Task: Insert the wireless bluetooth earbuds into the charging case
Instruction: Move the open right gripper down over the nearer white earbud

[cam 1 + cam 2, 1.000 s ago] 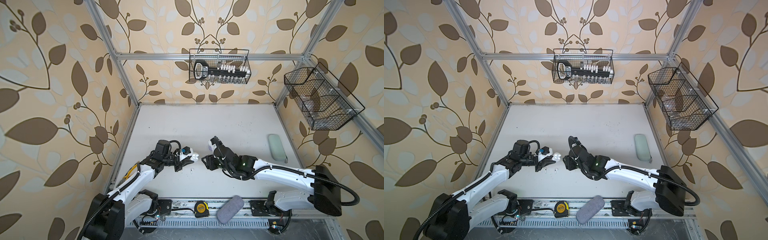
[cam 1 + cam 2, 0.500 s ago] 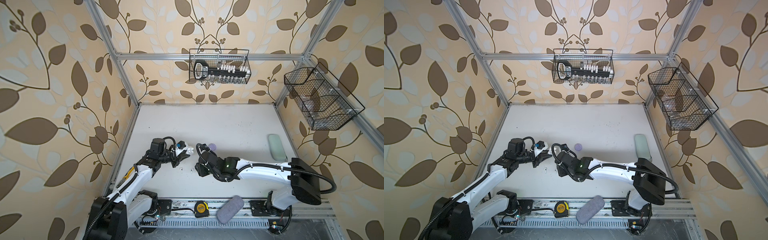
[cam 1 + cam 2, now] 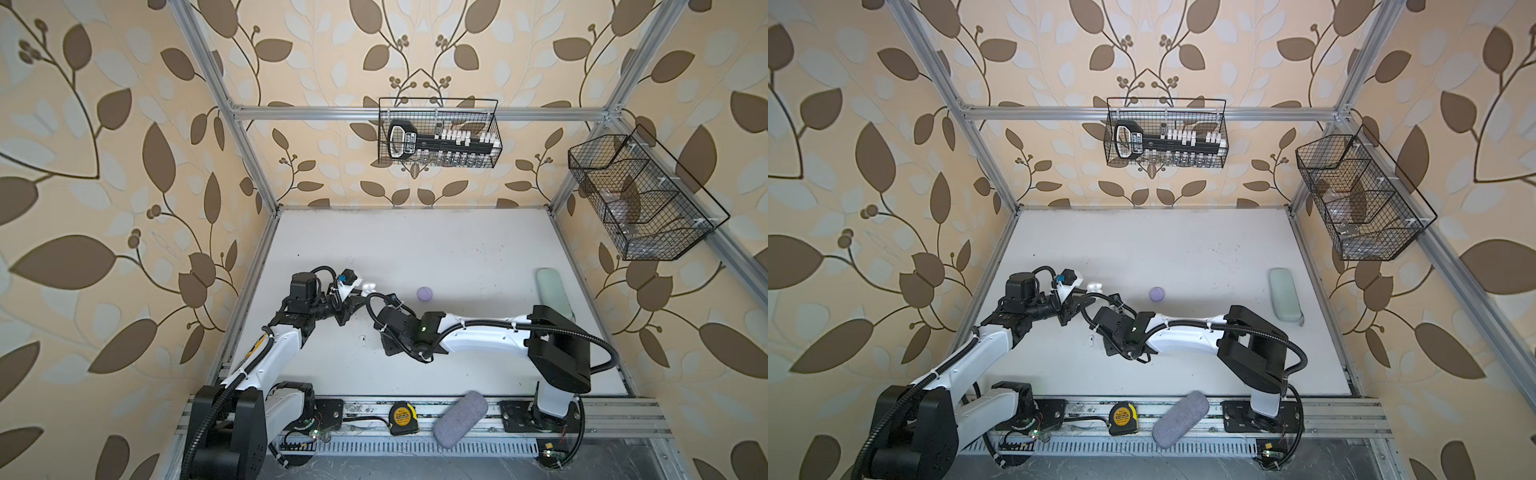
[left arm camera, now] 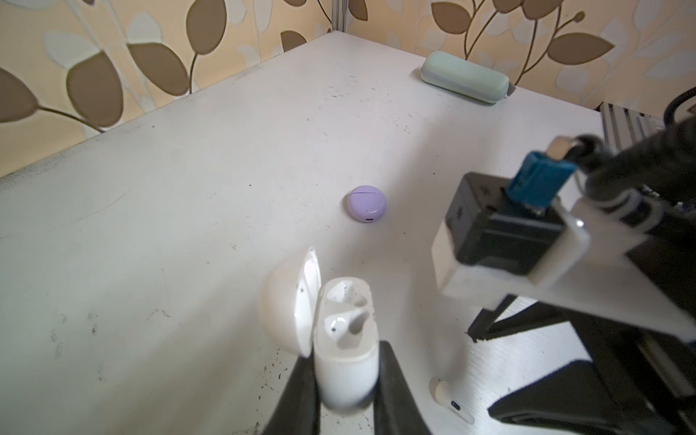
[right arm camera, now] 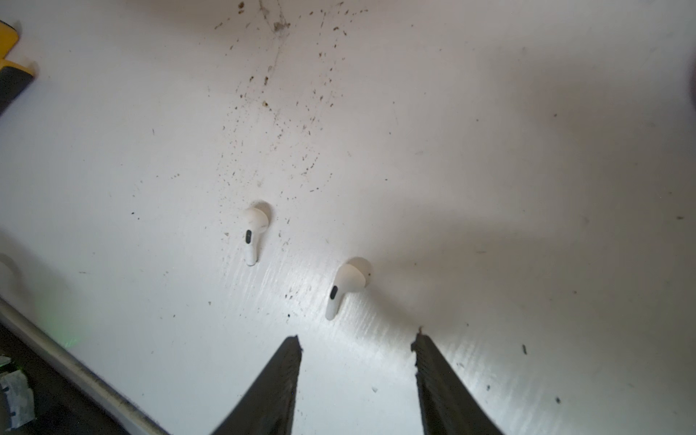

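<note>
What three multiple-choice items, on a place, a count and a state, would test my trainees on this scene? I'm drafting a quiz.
1. Where is the white charging case? A) in a wire basket B) held by the left gripper C) on the tape measure
2. How many white earbuds lie on the table in the right wrist view? A) none B) two C) four
3. The white case's lid is: A) open B) shut C) detached

1 B: black fingers clamp its base. 2 B: both lie ahead of the open right gripper. 3 A: it stands tipped back, wells exposed.
</note>
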`<state>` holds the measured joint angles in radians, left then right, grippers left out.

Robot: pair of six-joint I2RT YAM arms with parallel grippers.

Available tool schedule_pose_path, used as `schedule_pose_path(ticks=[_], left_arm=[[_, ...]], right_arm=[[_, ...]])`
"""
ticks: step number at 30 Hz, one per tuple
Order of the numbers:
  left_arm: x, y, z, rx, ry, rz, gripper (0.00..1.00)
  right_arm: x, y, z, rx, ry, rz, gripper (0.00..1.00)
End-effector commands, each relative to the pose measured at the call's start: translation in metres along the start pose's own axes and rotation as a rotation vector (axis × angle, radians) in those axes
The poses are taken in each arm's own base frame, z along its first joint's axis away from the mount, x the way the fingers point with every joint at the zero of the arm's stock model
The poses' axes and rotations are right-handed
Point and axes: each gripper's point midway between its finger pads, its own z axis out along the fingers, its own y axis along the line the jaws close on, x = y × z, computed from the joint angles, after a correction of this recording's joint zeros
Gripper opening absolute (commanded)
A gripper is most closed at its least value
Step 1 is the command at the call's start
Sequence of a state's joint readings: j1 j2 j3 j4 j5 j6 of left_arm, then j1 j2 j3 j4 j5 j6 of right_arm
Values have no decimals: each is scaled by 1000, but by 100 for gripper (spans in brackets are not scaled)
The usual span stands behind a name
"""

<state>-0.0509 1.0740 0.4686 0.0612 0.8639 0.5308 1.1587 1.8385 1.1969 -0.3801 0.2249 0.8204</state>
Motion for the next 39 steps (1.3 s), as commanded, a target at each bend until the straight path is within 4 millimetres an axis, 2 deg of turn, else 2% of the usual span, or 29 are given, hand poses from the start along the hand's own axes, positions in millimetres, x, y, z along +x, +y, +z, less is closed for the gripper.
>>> schedule_pose_path(ticks=[1, 2, 5, 25, 39], left_arm=[[-15, 0, -1, 20, -52, 22, 0], [-15, 1, -1, 18, -52, 21, 0], [-14, 0, -1, 21, -51, 17, 0], [-13, 1, 0, 25, -49, -3, 0], [-12, 6, 0, 2, -39, -11, 0]], right_arm=[[8, -2, 7, 42, 37, 8, 48], [12, -2, 10, 47, 47, 2, 48], [7, 8, 11, 36, 43, -2, 47], [9, 1, 36, 148, 76, -59, 37], [7, -10, 32, 196, 67, -74, 28]])
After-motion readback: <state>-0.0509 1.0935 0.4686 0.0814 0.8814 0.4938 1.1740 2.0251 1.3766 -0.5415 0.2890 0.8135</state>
